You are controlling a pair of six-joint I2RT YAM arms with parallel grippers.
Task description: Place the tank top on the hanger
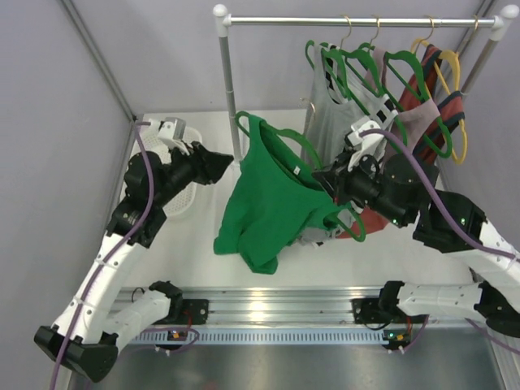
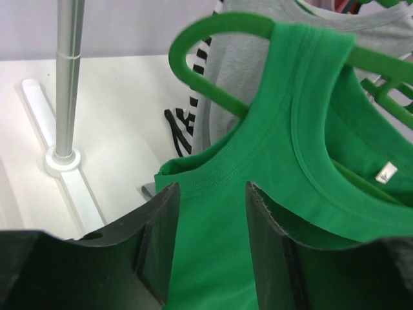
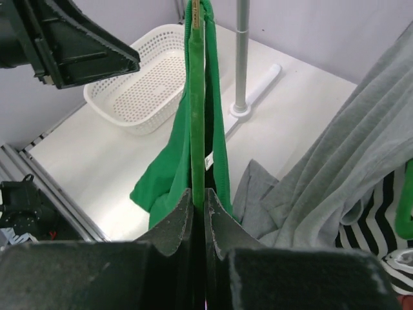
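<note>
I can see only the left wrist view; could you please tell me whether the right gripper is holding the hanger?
Observer: Yes. The right wrist view shows the right gripper shut on the hanger, pinching its thin green edge.
Operator: Thank you. Is the hanger hooked on the rail?
Observer: No. From above, it is held in front of the rail, apart from the other hangers hooked there, with the tank top draped from it.
Operator: Is my left gripper touching the fabric?
Observer: From above, the left gripper sits right beside the tank top's edge; I cannot tell whether they touch.
</note>
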